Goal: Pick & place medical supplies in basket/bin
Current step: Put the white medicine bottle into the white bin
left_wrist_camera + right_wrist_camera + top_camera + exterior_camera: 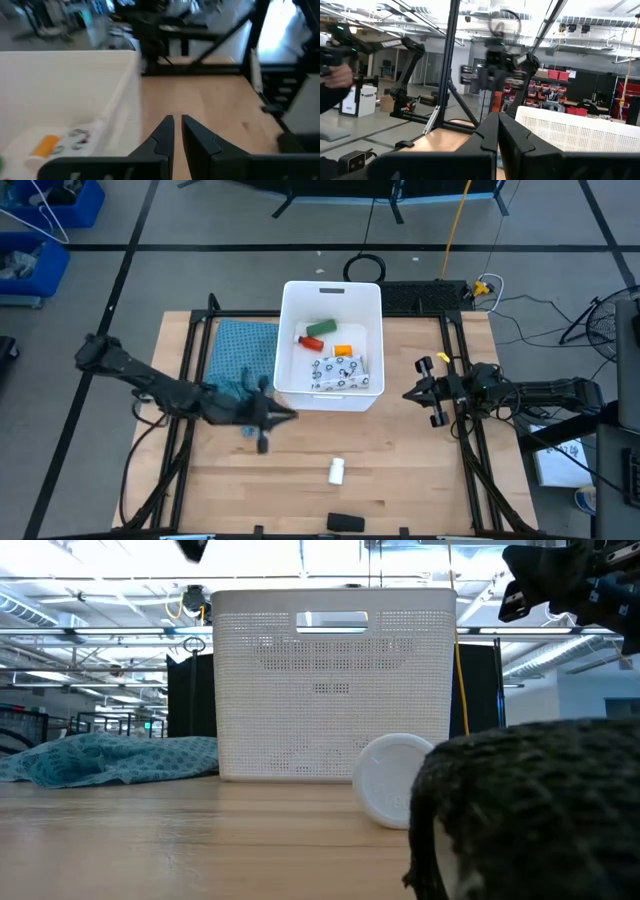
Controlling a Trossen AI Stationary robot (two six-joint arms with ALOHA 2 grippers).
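Two items are left out on the wooden table (400,470): the small white bottle (337,471) and the black oblong (346,523), both lying toward the near edge, well apart from the white tub (372,298). The left gripper (283,416) is seen in the high view just off the tub's near left corner, its fingers pressed nearly together with only a thin slit between them and nothing held. From that gripper the white bottle lies toward the near edge and a little to the right; its long axis is judged to run roughly near-to-far, so a grasp across its width would be called for. The left arm is clearly the nearer of the two. The right gripper (422,392) is parked off the tub's right side, fingers likewise drawn almost shut and empty. Inside the tub the speckled white pouch (340,373), flat and soft-looking, is already placed, with the green block (321,327), an orange-red bottle (312,342) and a small orange piece (343,350) beside it. The tub's wall is shown in the low view as finely perforated plastic with a handle slot; the bottle's round base faces that camera. A crumpled teal cloth (240,345) lies left of the tub.
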